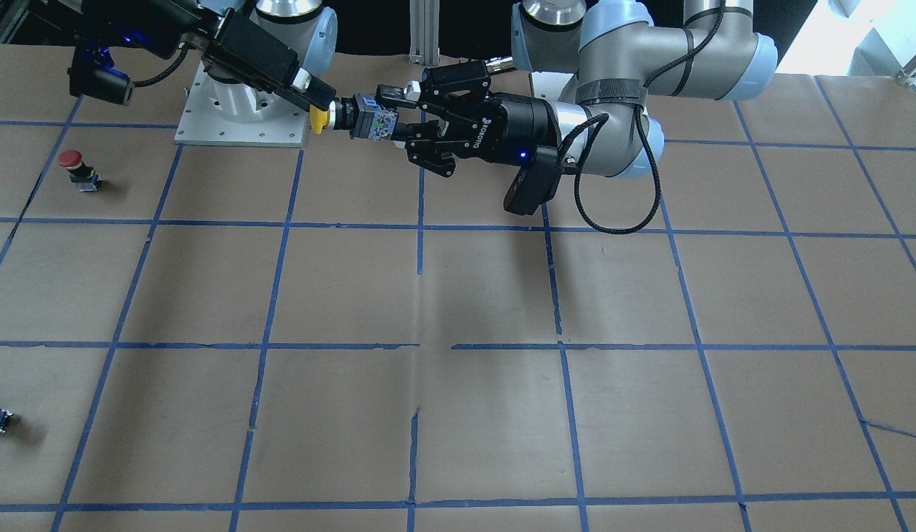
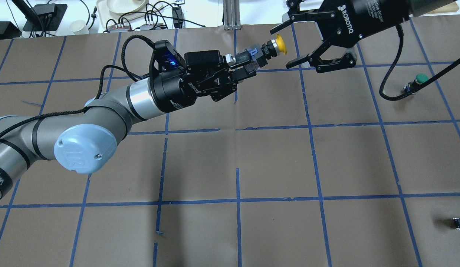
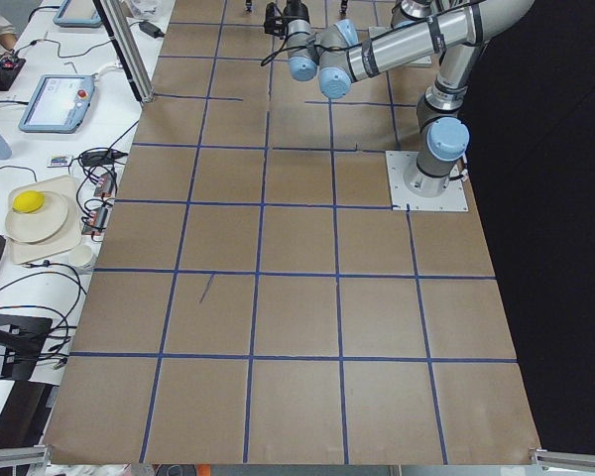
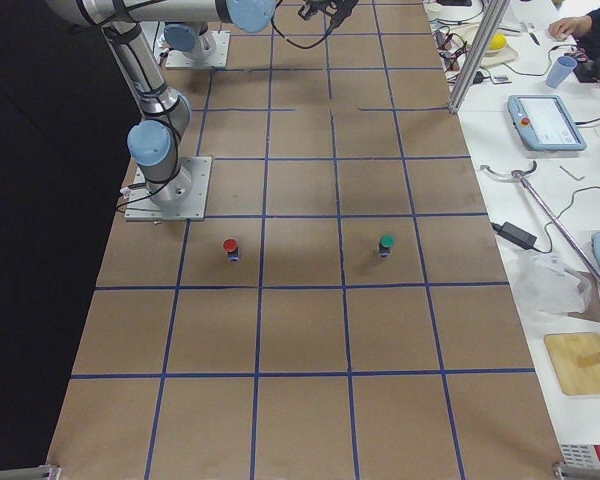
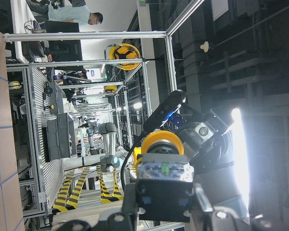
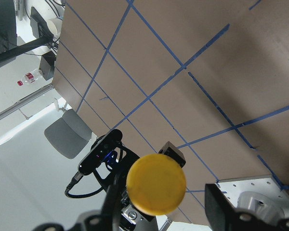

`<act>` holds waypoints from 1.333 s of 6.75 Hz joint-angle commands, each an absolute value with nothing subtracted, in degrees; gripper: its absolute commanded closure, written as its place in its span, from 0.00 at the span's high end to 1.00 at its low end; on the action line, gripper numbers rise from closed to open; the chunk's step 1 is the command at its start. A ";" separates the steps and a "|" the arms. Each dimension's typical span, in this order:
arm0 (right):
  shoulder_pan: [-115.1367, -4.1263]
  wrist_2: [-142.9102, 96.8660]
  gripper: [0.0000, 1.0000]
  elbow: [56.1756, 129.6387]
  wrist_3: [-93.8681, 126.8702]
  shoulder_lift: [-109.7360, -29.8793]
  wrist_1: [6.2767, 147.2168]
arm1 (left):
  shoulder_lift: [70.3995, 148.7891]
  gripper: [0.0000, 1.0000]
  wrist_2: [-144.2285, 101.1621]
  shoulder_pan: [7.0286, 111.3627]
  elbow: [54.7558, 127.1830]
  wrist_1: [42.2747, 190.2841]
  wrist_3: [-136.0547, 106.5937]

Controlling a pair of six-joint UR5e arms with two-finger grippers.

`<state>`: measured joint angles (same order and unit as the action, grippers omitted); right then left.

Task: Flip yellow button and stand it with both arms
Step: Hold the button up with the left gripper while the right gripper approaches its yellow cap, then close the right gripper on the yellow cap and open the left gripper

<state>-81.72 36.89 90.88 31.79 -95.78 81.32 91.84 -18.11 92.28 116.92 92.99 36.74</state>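
Note:
The yellow button (image 2: pixel 279 43) is held in the air, lying sideways, with its cap pointing at my right gripper. My left gripper (image 2: pixel 247 62) is shut on its black and grey body (image 1: pixel 374 122); the left wrist view shows the body (image 5: pixel 164 188) between the fingers and the cap (image 5: pixel 162 143) beyond it. My right gripper (image 2: pixel 280 49) is open, with one finger on each side of the cap and not touching it. In the front view its finger (image 1: pixel 318 93) sits just above the cap (image 1: pixel 318 120). The right wrist view looks straight onto the cap (image 6: pixel 155 183).
A red-capped button (image 1: pixel 74 168) stands on the brown gridded table (image 1: pixel 458 295) on the robot's right side. A green-capped button (image 2: pixel 421 78) stands near it.

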 commanded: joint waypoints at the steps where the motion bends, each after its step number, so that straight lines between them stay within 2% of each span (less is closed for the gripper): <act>1: -81.74 35.68 0.67 90.88 32.87 -95.63 81.30 | 91.85 0.11 -18.11 92.29 116.98 92.99 36.74; 4: -81.65 35.68 0.59 90.97 33.05 -95.36 81.47 | 92.02 0.11 -18.11 92.29 116.98 92.99 36.83; 9: -81.56 36.04 0.59 91.05 33.31 -95.27 81.48 | 92.02 0.12 -18.11 92.29 117.07 93.08 36.91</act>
<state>-81.57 36.04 91.03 33.23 -95.28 81.54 92.02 -18.10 92.28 117.07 93.08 36.91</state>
